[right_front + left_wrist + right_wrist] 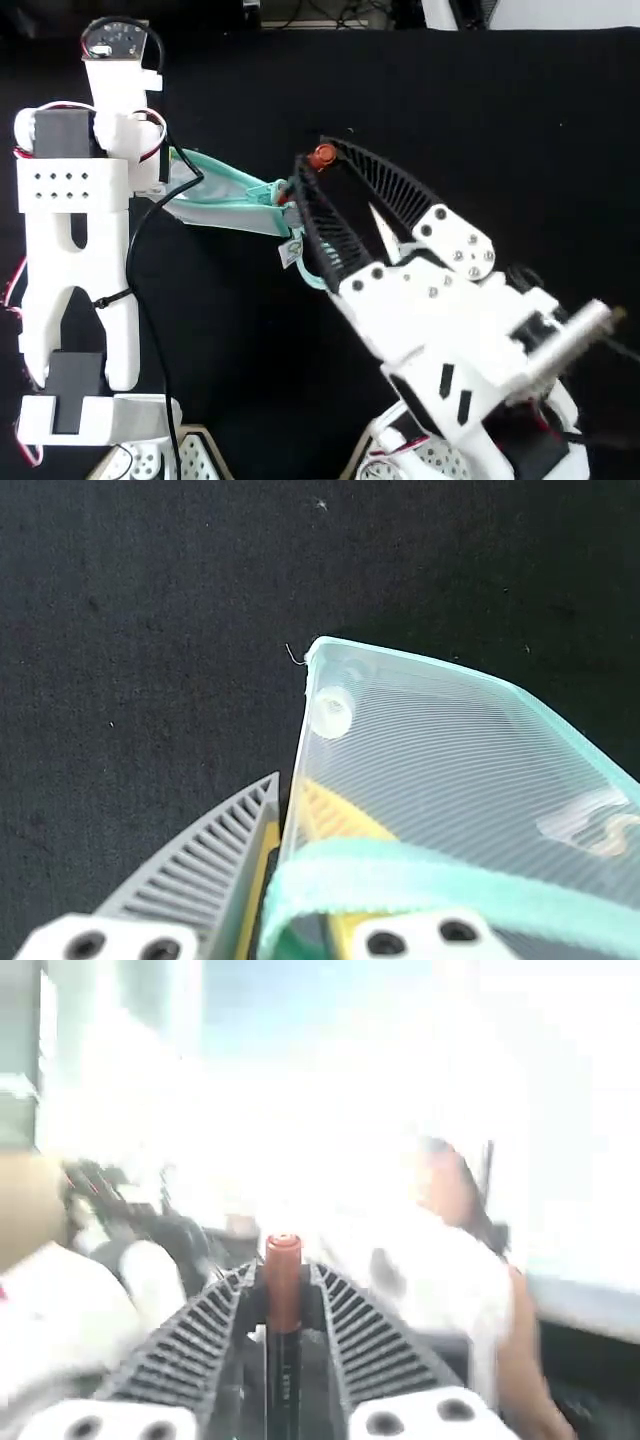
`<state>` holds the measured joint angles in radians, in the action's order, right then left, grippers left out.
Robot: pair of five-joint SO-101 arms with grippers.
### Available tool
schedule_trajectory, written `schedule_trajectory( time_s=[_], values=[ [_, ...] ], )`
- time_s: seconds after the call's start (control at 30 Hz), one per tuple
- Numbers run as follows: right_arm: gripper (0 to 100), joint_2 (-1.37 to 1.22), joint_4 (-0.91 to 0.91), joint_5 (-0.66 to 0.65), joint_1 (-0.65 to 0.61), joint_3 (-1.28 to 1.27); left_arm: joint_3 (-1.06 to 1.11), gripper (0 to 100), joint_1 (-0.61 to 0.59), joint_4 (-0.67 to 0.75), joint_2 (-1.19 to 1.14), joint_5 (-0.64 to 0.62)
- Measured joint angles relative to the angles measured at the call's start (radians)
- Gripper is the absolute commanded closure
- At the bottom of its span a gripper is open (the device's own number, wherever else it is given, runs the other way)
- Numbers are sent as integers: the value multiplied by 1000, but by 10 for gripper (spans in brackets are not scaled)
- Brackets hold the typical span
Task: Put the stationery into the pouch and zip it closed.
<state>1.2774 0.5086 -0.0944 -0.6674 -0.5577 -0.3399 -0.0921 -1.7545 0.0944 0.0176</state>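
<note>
1. High view: the left pincer is clenched on one end of the pouch. The pouch stretches away from it over the black tabletop toward the right pincer. That pincer grips a pen, whose red cap pokes just past the fingertips, right at the pouch's far end.
2. Left wrist view: the pouch rises straight ahead of the left pincer. Its ribbed clear wall is pinched between the fingers, beside the teal edging. The yellow of one finger shows through it. The film looks thin, light and floppy, so it will probably sag unless held by the stiffer edging.
3. Right wrist view: the right pincer grasps the pen along its centre line, with the cap beyond the tips. The barrel looks stiff, light and smooth, so it may slip in a loose grip. Mid-barrel seems the safest hold.
</note>
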Motion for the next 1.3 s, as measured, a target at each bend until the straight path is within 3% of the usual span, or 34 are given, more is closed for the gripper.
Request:
schedule_trajectory(
  time_s=[0.13,0.5,0.77,1.03,1.23,1.3],
  values=[
    [985,-57,-61,0,-72,2,0,970,0,0,0,0],
    [985,-256,-186,74,-86,-48,3,970,0,0,0,0],
    [986,-265,-368,77,28,-262,49,970,-2,6,8,0],
    [985,-265,-356,74,23,-328,49,970,-2,6,8,0],
    [972,-304,-203,-143,-84,-327,49,970,-2,5,8,0],
    [902,-339,-153,-164,-87,-298,49,970,-2,5,8,0]
  ],
)
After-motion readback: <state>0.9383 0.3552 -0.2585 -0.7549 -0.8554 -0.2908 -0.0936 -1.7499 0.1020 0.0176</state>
